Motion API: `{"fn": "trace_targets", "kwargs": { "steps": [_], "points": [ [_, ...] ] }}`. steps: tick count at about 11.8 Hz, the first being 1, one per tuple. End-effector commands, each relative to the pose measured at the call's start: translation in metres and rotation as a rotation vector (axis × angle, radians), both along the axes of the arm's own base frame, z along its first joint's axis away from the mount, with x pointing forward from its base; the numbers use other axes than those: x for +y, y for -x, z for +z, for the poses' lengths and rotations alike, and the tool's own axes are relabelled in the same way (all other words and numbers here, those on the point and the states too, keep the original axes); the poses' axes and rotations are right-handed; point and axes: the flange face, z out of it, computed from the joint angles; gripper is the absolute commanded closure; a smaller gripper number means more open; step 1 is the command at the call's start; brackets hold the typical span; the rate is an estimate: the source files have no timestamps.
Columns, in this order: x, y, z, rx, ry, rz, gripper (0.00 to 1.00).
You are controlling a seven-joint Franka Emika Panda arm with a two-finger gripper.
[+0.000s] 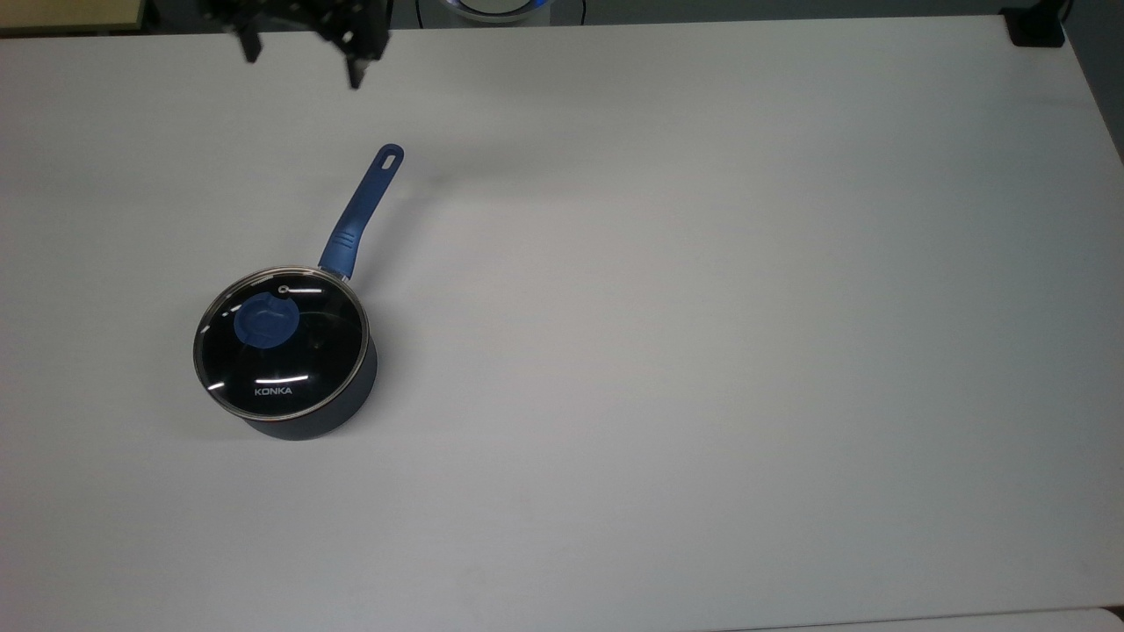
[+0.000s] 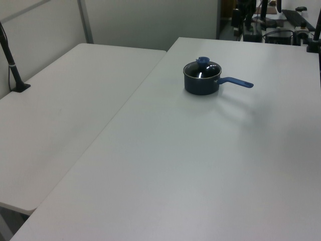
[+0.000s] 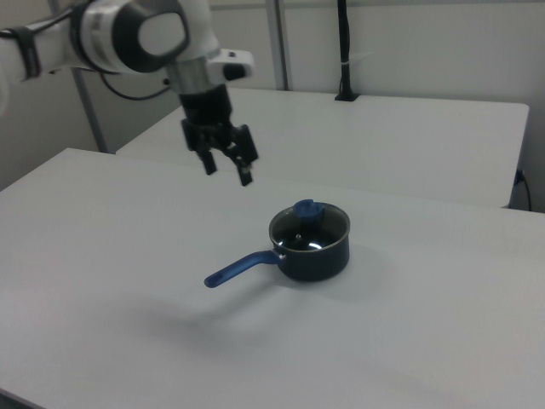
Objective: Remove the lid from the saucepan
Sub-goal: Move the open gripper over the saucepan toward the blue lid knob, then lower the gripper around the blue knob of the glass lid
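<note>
White bench [image 1: 702, 351] carries everything I see. From the top view's left: my black two-finger gripper [image 1: 301, 61] hangs with jaws wide and empty, above the bench; nearer, the clear glass lid [image 1: 279, 341] sits closed on the dark blue-grey saucepan [image 1: 347, 404].
</note>
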Motion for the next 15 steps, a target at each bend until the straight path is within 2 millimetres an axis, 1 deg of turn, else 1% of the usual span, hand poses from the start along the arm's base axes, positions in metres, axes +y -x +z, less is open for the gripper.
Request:
{"fn": "trace_targets", "kwargs": {
  "steps": [1,2,3,4,6,7,8,9,10,11,15],
  "points": [
    [-0.058,-0.046,-0.02,-0.141,0.035,-0.055,0.0],
    [-0.071,-0.061,-0.039,-0.185,0.061,-0.062,0.0],
    [-0.075,-0.074,-0.063,-0.175,0.068,-0.059,0.0],
    [-0.077,-0.088,-0.072,-0.193,0.073,-0.061,0.0],
    [-0.074,-0.111,-0.099,-0.238,0.06,-0.093,0.0],
    [-0.072,-0.119,-0.105,-0.286,0.025,-0.128,0.0],
    [-0.071,-0.124,-0.111,-0.319,-0.003,-0.155,0.0],
    [-0.065,-0.128,-0.121,-0.32,-0.016,-0.171,0.0],
    [-0.062,-0.131,-0.126,-0.325,-0.021,-0.178,0.0],
    [-0.053,-0.133,-0.13,-0.324,-0.022,-0.164,0.0],
    [-0.047,-0.134,-0.147,-0.292,-0.014,-0.143,0.0]
  ]
}}
